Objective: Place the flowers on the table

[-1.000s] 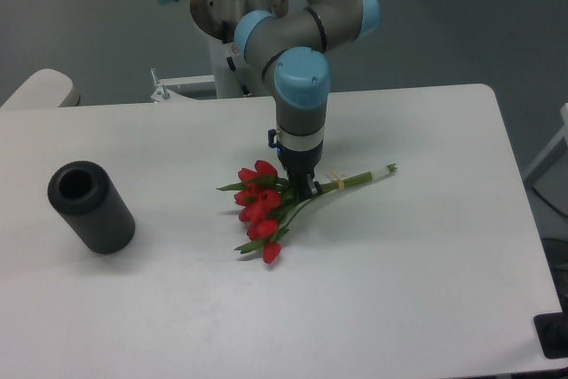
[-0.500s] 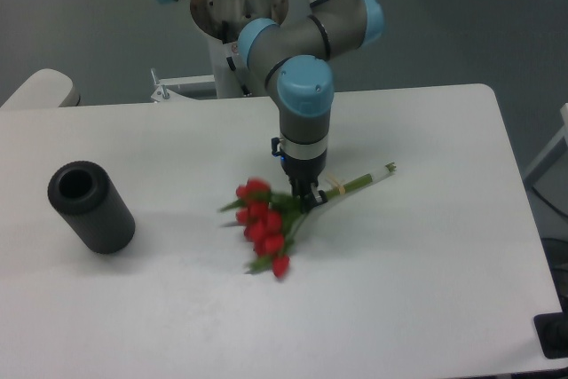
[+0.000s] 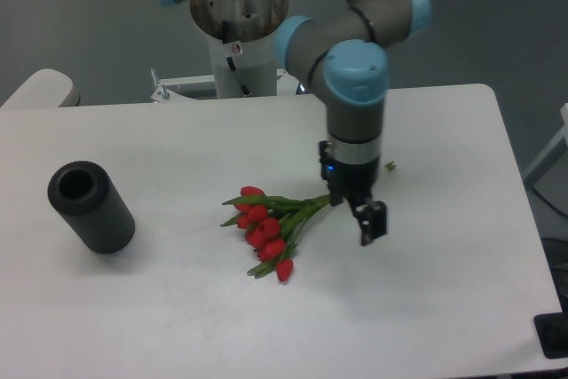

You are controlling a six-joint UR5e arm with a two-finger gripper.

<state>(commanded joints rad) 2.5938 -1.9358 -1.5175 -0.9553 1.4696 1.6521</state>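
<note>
The bunch of red tulips with green stems [image 3: 266,224] is lying flat on the big white table [image 3: 426,308], near the middle of the frame. The black two-finger gripper [image 3: 358,212] is seen beside the stems, jaws open and holding nothing. The putting-down step looks done; next, the arm should be lifted away.

Red flowers [image 3: 264,230] with green stems, white table [image 3: 426,308], dark grey cylinder [image 3: 90,207]
</note>
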